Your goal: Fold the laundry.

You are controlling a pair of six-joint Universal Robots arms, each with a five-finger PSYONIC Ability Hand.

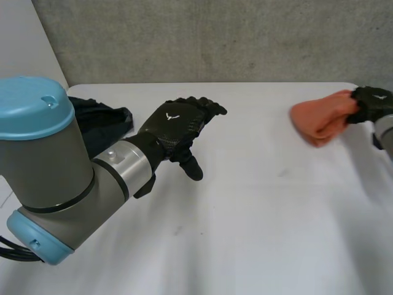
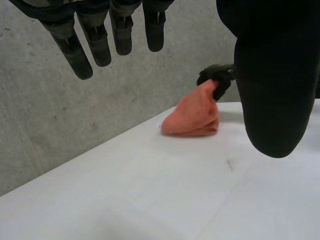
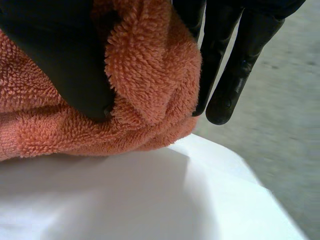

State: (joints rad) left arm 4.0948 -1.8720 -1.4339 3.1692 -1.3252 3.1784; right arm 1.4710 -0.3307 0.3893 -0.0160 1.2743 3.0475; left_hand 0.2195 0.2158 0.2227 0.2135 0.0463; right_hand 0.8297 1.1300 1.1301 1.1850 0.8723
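The right hand (image 1: pixel 371 101) pinches an orange towel (image 1: pixel 320 120) between thumb and fingers. The left hand (image 1: pixel 175 126) hovers over the white table (image 1: pixel 264 221), fingers straight and slightly apart.

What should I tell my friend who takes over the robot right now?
Left hand: open, empty, above the white table.
Right hand: shut on the orange towel, pinching its bunched end at the table's right side.
A dark cloth lies crumpled at the far left, beside the left arm.
Done: the orange towel looks folded.
Left: set the towel down, then fold the dark cloth.
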